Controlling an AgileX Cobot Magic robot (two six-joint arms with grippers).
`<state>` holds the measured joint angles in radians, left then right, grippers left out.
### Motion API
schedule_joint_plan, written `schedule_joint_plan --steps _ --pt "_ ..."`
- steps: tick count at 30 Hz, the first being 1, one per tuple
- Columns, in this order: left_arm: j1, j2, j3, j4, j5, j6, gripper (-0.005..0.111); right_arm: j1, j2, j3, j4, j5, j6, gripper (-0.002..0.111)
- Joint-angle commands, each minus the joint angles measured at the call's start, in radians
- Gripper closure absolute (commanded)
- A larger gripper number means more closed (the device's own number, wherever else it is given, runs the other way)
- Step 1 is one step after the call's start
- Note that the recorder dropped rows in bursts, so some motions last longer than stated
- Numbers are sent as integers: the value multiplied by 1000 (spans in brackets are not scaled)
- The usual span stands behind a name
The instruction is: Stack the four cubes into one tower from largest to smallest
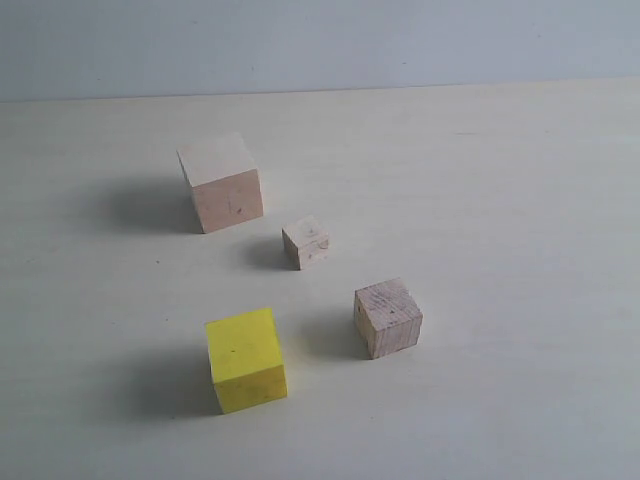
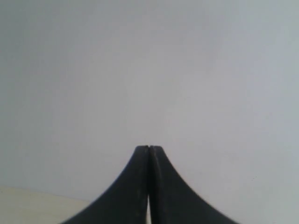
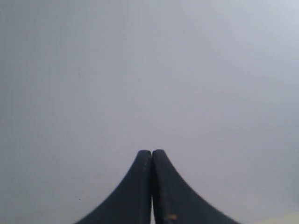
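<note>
Nothing stacked yet; four cubes scattered singly on the pale surface [image 1: 520, 200], none touching another. Toward the far left, the largest cube [image 1: 221, 182], pale pinkish wood, sitting flat with one face turned nearly square to the camera; near the middle, a little nearer and to the right, the smallest cube [image 1: 306, 241]; nearer again and right of centre, the medium grainy cube [image 1: 388, 318]; nearest of all and left of centre, the yellow cube [image 1: 246, 359].

As for the left gripper [image 2: 148, 148]: pressed shut, empty, aimed at a blank pale wall [image 2: 149, 70] with only a sliver of surface at one edge; the right gripper [image 3: 152, 151] likewise shut on nothing, facing the same blankness. Neither to be seen in the exterior view, so both judged to be raised and held back from the working area; no cube in sight of either wrist camera.

Hinge of the coming move, by judgement: yellow onto largest first. Both lying in the left half of the exterior view, the yellow almost straight in front of the largest, with bare surface between and the smallest off to the right of that line; hence probably work for the left arm, reaching forward and down to the yellow, then carrying it farther away along much the same line. No long axis to speak of on a cube; better to square the jaws to two opposite faces, both cubes being turned slightly. Must open wide before descending.
</note>
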<state>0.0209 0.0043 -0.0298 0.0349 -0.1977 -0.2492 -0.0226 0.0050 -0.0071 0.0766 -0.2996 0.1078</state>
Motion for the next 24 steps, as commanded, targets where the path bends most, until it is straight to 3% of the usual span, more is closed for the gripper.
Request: schedule_joint_plan --steps 1,5,12,18,24 --pt "-5 41 -79 94 36 -101 107 -6 -5 -78 -55 -14 69 108" --pt "-7 161 -167 247 38 -240 107 -6 55 -183 -123 74 108 108" --pt "-73 421 -346 533 34 -472 107 128 213 -293 -283 97 250 108" --pt "-234 660 -484 936 27 -795 107 263 384 -355 -324 178 304 108" --pt "-351 900 -544 1140 38 -985 107 394 577 -416 -324 282 304 108"
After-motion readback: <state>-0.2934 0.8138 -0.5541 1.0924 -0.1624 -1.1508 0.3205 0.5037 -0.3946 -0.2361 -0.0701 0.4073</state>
